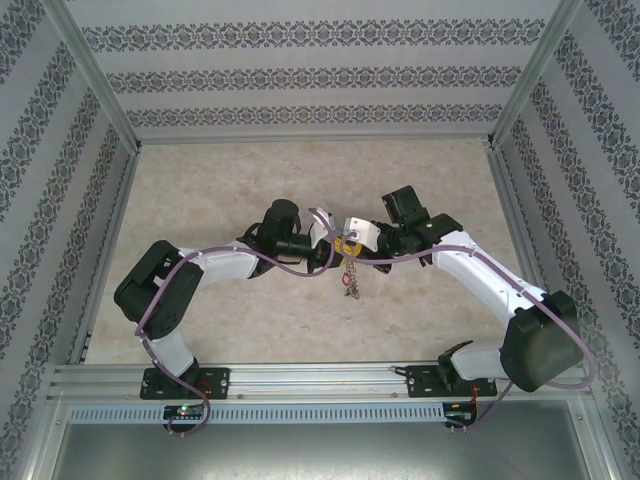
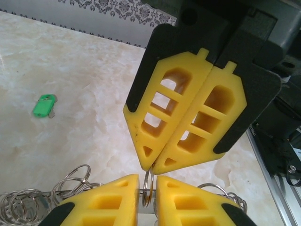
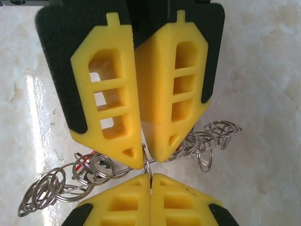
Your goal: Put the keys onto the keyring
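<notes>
Marbled tabletop point(image 2: 70, 61), wire-loop keyring point(image 3: 49, 188) pinched by right end effector, left end effector slightly open around a ring

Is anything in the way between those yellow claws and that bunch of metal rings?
Nothing visible. Both claws are on it: the left claw and the right claw meet tip to tip, the right one pinching one ring of the keyring and the left one slightly open around it, with the other rings dangling to either side.
</notes>
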